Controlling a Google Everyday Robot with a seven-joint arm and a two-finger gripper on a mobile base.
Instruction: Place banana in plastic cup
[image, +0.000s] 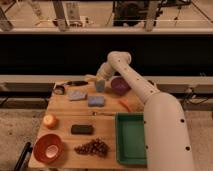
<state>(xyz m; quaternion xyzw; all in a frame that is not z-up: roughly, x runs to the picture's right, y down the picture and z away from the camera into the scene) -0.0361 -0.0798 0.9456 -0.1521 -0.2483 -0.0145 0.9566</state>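
Note:
The plastic cup (100, 86) is light blue-grey and stands upright near the far edge of the wooden table (65, 112), just left of the purple bowl (120, 85). My gripper (98, 78) hangs directly above the cup's rim, reaching down from the white arm (131, 80) that crosses from the right. It is opening around the pale yellow banana (90, 78), which sticks out to the left of the fingers, just above the cup's left side.
Two flat blue blocks (77, 94) (96, 101) lie left of and in front of the cup. An orange carrot piece (125, 105), a green tray (131, 137), grapes (92, 147), a dark block (81, 129), a red bowl (48, 147) and a round orange fruit (50, 120) are nearer.

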